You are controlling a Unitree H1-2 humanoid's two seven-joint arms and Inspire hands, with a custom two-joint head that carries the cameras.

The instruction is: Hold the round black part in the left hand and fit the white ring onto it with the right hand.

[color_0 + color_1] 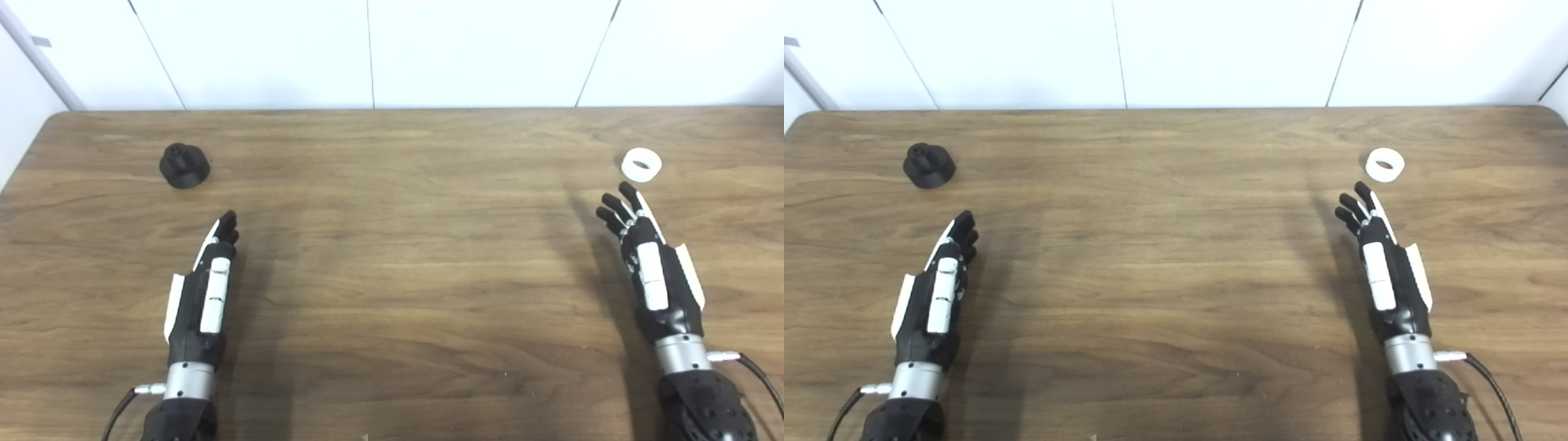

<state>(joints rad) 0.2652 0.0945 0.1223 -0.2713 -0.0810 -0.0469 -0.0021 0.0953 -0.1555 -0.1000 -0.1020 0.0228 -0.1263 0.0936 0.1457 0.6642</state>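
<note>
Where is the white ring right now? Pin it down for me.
The white ring lies flat on the table at the far right, just beyond the right hand and untouched by its fingers, far across from the black part.

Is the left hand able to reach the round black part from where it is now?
Probably yes. The left hand is open, and only bare table lies between it and the round black part.

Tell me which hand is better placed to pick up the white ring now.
The right hand. Its open fingers point at the white ring, lying just beyond them on the table. The left hand is across the table, near the round black part.
</note>
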